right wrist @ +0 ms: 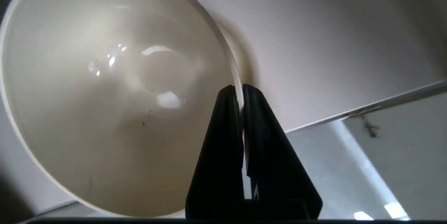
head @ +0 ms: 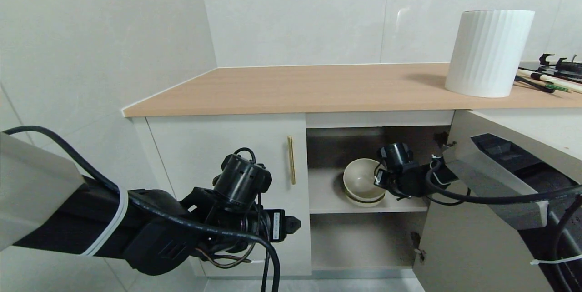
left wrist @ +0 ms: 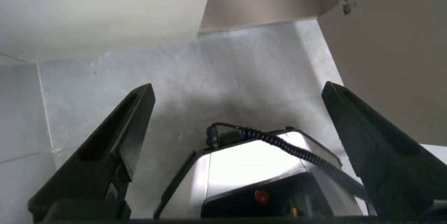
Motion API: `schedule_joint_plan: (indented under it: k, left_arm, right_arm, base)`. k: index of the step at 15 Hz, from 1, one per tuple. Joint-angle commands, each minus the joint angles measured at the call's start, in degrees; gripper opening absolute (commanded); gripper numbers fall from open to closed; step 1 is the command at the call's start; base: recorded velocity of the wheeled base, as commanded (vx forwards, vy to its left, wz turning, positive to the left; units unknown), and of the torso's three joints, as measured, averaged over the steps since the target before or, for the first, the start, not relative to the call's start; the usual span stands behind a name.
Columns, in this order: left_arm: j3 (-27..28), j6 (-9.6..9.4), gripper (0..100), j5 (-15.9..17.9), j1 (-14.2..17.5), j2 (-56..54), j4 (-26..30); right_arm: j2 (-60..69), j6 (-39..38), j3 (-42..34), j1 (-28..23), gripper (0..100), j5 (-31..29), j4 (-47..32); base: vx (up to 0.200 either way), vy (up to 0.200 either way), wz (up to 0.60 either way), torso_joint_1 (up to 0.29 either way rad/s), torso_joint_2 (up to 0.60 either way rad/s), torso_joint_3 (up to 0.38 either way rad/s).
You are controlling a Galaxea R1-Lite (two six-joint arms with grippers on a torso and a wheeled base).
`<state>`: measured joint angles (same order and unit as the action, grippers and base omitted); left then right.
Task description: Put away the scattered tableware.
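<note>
So the right gripper (right wrist: 243, 123) is pinching the glossy cream bowl (head: 360, 177) by its rim at 3 o'clock, round mouth tilted outward; left gripper (left wrist: 237, 98) gaping wide.

Bowl (head: 361, 177): cream and round, is tipping up on its side.
Place: is sitting right over the stacked bowls (head: 363, 200) on the cupboard shelf (head: 325, 194).
Hold: right pincer (right wrist: 243, 112) is pinching its rim.

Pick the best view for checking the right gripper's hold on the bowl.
Right wrist view: the right gripper is shut on the bowl rim, close up. Head view gives the bowl tilted over the cabinet shelf, grip detail unclear. Left wrist view faces the floor.
</note>
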<state>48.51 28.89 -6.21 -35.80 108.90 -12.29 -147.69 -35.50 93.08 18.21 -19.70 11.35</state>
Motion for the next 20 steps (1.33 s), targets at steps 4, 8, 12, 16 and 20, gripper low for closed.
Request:
schedule_joint_plan:
  k: [4,8,12,16,20]
  left_arm:
    - [0.01,0.02,100,-0.04,0.03,0.17,-0.02]
    - [0.01,0.02,100,-0.04,0.03,0.17,-0.02]
    - [0.01,0.11,100,-0.21,0.30,-0.27,-0.19]
    - [-1.57,-0.06,100,-0.21,2.41,-7.91,-0.10]
    - [-7.02,-0.85,100,0.23,4.16,-21.71,0.16]
  right_arm:
    - [-0.23,-0.01,0.53,0.16,100,-0.08,-0.45]
    - [-0.14,-0.10,0.44,0.24,100,0.01,-0.45]
    - [2.85,-0.45,-1.67,0.51,100,0.01,-1.86]
    - [17.87,-1.06,-17.93,4.64,100,2.82,-3.18]
    - [37.21,2.28,-33.75,8.95,100,6.25,-3.44]
  base:
    - [0.000,0.000,0.00,0.000,0.00,0.000]
    - [0.000,0.000,0.00,0.000,0.00,0.000]
    - [0.000,0.000,0.00,0.000,0.00,0.000]
    - [0.000,0.000,0.00,0.000,0.00,0.000]
    - [0.000,0.000,0.00,0.000,0.00,0.000]
